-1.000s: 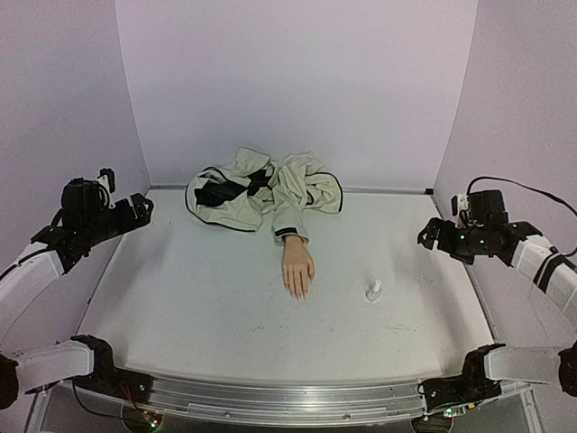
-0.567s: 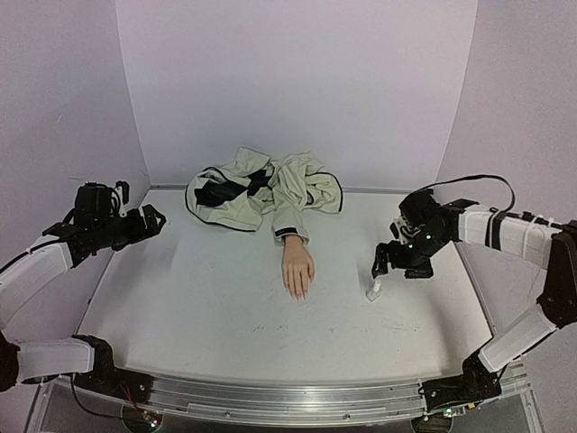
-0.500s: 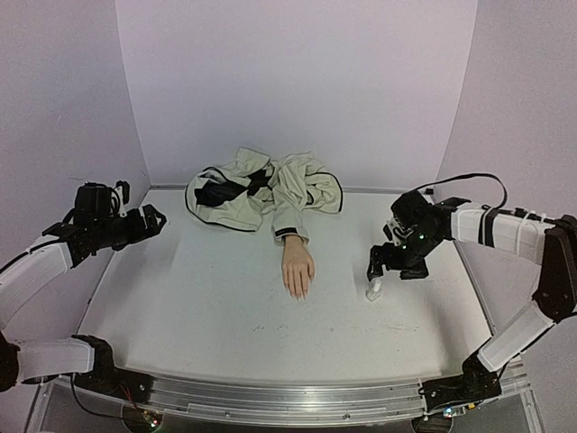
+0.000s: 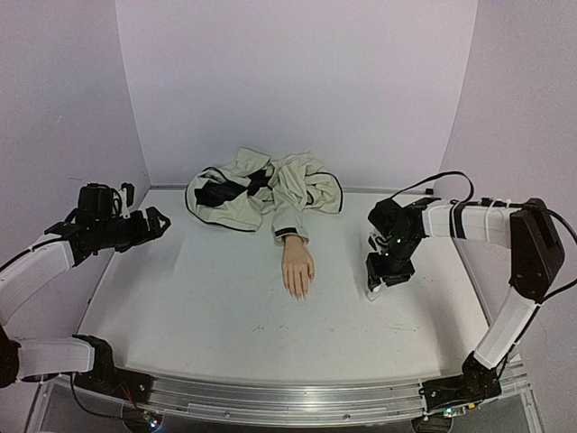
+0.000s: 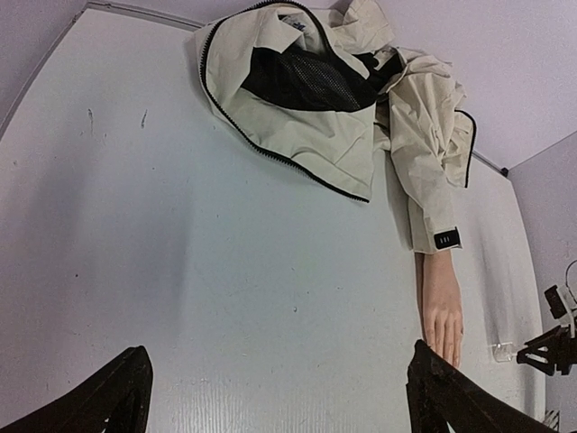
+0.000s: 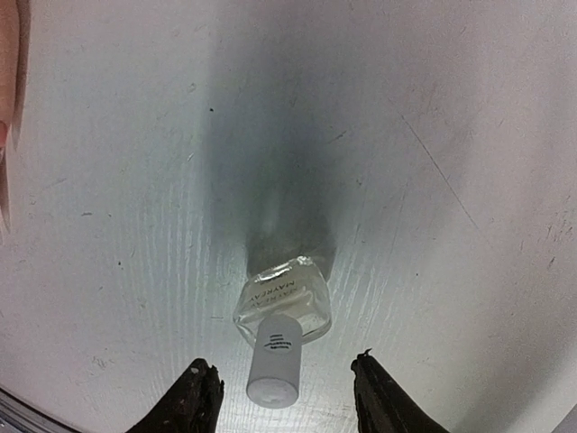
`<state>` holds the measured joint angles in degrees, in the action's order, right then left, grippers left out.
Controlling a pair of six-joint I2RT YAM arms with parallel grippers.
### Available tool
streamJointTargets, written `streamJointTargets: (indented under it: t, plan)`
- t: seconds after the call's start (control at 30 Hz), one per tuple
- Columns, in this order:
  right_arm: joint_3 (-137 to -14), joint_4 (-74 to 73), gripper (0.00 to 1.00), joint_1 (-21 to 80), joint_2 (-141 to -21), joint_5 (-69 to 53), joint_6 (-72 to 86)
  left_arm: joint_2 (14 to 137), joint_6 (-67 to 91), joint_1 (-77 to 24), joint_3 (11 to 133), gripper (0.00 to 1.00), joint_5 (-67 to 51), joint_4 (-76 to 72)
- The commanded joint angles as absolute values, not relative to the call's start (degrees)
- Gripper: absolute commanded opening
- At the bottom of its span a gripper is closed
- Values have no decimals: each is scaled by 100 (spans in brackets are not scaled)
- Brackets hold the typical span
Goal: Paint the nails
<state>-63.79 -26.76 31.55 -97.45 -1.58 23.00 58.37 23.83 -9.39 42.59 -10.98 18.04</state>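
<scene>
The right gripper's [image 6: 280, 361] fingers [image 6: 196, 397] are spread, one on either side of the white cap [image 6: 275, 347] of the small bottle [image 6: 287, 302] at the bottom middle of the right wrist view. A gap shows on each side, so nothing is pinched yet. I judge that this stance brackets the cap so that closing would grip it and free the brush. The bottle is a squat block of clear glass with printed lettering, topped by a smooth, matte cylindrical cap. It appears to stand upright on the table [image 4: 198, 307], a white surface marked with fine scratches and specks. The nails [image 4: 297, 293] sit at the fingertips of the mannequin hand [image 4: 297, 268] in the centre of the overhead view, left of the bottle and apart from it. They are too small to tell whether any are painted. The hand lies flat, pale peach and smooth like moulded plastic. Its wrist runs into a cream sleeve [image 4: 290, 224] with a dark cuff, part of a crumpled, soft jacket [image 4: 257, 191] at upper centre. At the left edge the left gripper [image 4: 155, 221] hangs with its fingers spread on nothing, probably just waiting.
</scene>
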Motion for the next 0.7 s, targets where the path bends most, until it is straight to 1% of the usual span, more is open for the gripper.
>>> streamJointTargets:
  t: [0.0,0.13,0.37,0.6,0.67]
  plan:
    - [-6671,-2934,48,3246,-9887,66,2259,5934,2300,-912,4483,99,-1299,1771]
    - [-6714,-2880,37,3293,-9965,199,2233,6001,2344,-912,4571,100,-1419,1805]
    - [-6571,-2828,26,3364,-9896,248,2249,6078,2457,-909,4687,99,-1667,1909]
    - [-6393,-2666,20,3387,-9788,280,2283,6301,2540,-914,4892,100,-1965,2026]
    - [-6377,-2639,16,3392,-9755,317,2287,6393,2563,-909,4990,100,-2132,2059]
